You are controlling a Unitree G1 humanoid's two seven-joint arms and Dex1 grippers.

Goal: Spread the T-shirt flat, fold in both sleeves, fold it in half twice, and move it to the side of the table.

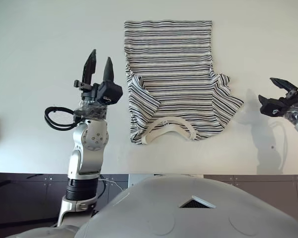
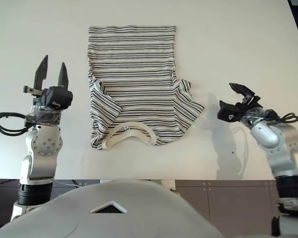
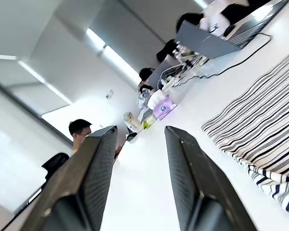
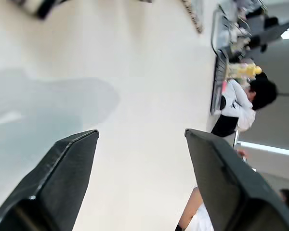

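Closest to me, my left gripper (image 1: 101, 55) is hanging just beside the T-shirt (image 1: 171, 64), its two dark fingers standing apart and holding nothing. My right gripper (image 2: 225, 95) is hovering off the shirt's other side, also spread and empty. Between them the shirt is lying on the white surface (image 1: 39, 39), collar (image 1: 169, 126) toward me and hem away. I am judging the sleeve-folding step to be in hand: the left sleeve (image 1: 138, 94) is looking turned in, while the right sleeve (image 1: 227, 96) is jutting out in a rumpled point. Next is calling for a pinch on that point and a carry inward. Thin, limp striped cloth is wrinkling easily; the pale ribbed collar is curving stiffer, and the surface is looking smooth and matte.
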